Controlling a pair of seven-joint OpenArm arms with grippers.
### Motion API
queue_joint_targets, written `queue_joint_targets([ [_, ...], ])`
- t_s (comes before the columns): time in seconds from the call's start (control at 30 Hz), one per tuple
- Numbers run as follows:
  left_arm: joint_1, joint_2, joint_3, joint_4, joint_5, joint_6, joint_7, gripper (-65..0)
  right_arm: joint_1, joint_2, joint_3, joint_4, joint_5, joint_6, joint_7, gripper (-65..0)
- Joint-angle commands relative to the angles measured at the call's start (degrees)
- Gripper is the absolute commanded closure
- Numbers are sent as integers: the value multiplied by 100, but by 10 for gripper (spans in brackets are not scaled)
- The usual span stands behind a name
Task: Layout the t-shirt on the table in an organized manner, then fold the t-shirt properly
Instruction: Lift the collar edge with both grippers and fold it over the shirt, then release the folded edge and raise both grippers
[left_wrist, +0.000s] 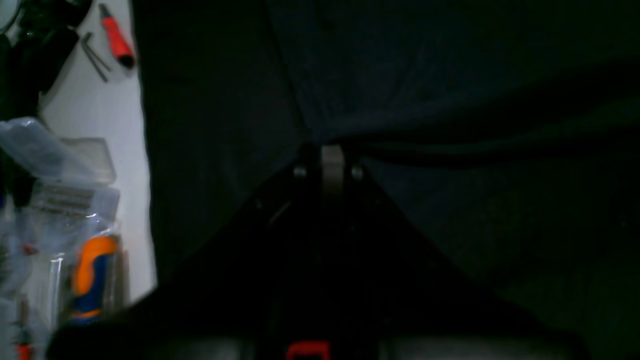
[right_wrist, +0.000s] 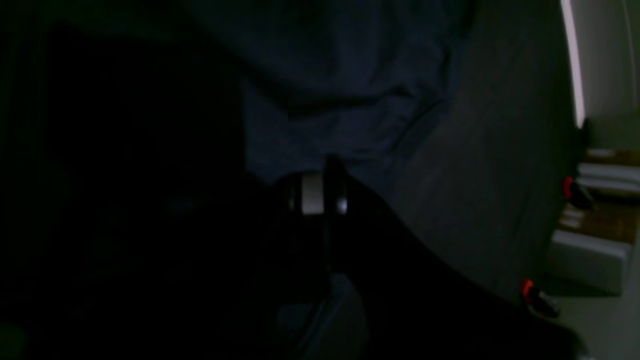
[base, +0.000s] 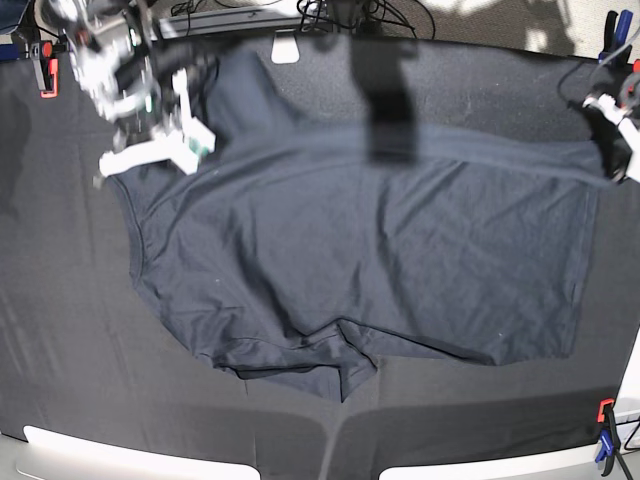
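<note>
A: How was the tabletop (base: 60, 330) seen?
B: It was covered in matte black cloth, with a pale rim and clamps (base: 606, 432) at the near corner. Tools (left_wrist: 116, 37) were seen beyond its edge.

A: And the t-shirt (base: 380, 260)?
B: It was spread across the middle, its far edge lifted taut between both arms. Bare cloth was left near the front edge.

A: The grippers?
B: The left gripper (left_wrist: 327, 150) and right gripper (right_wrist: 320, 187) were each closed on the t-shirt's fabric.
</note>
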Motion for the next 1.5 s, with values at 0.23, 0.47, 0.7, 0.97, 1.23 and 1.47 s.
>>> queue_joint_targets([
  [0.23, -962, -111, -55, -1209, 122, 127, -138, 0, 758, 31, 52, -439, 358, -83, 81, 0],
  [0.47, -1493, -114, -55, -1784, 122, 120, -313, 0, 859, 31, 52, -715, 361, 26, 243, 0],
  [0.7, -1744, -114, -52, -2072, 122, 120, -398, 0, 1139, 31, 52, -977, 402, 33, 321, 0],
  [0.97, -1808, -111, -52, -2374, 120, 101, -485, 0, 1366, -55, 52, -1484, 654, 345, 323, 0],
  [1.23, -1808, -116, -52, -2374, 118, 105, -568, -203, 1469, -155, 52, -1491, 621, 387, 317, -48],
  [1.47, -1799, -208, -52, -2350, 120, 98, -514, -237, 1749, -140, 55, -1473, 645, 382, 278, -197],
])
